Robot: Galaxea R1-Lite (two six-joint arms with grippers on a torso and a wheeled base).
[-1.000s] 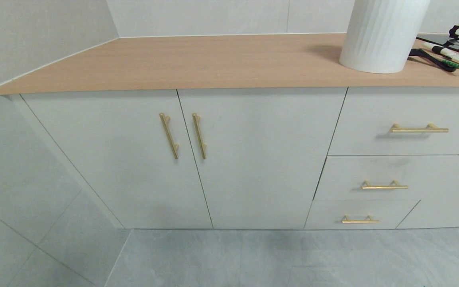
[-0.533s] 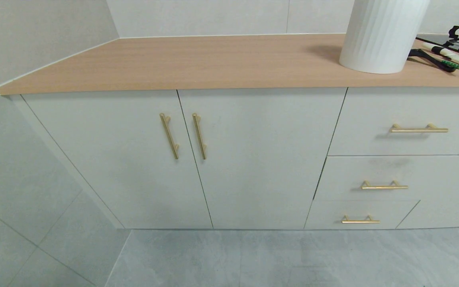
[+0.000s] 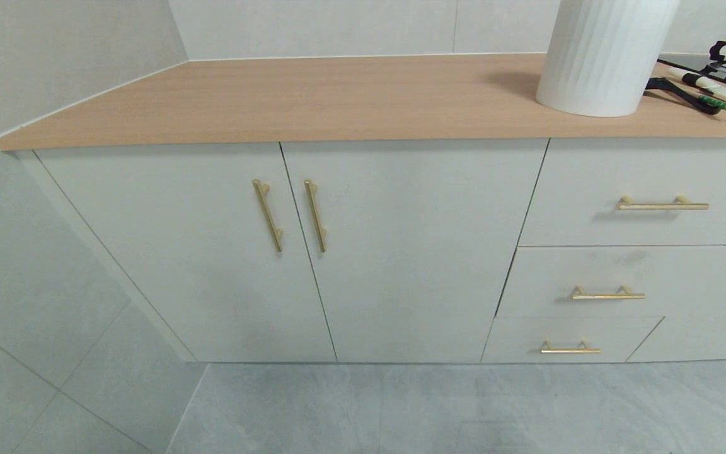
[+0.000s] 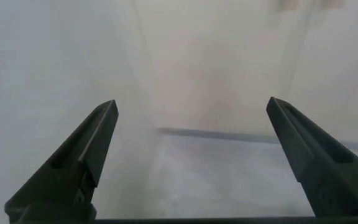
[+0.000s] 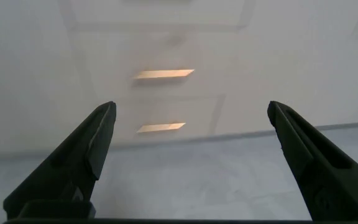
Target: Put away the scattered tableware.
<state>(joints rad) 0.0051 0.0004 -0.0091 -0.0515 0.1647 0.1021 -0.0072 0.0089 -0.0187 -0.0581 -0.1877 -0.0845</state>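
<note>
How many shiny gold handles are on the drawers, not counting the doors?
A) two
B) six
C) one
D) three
D, three: the top drawer handle, the middle drawer handle and the bottom drawer handle each lie sideways on their own drawer front, one under the other.

White with vertical ribs, that tall cylindrical container [image 3: 602, 57]; tan wood-grain countertop [image 3: 312, 94]; plain pale grey cabinet doors [image 3: 413, 252], gold metal bar handles [image 3: 268, 215]; mottled grey floor tiles [image 3: 464, 410].
</note>
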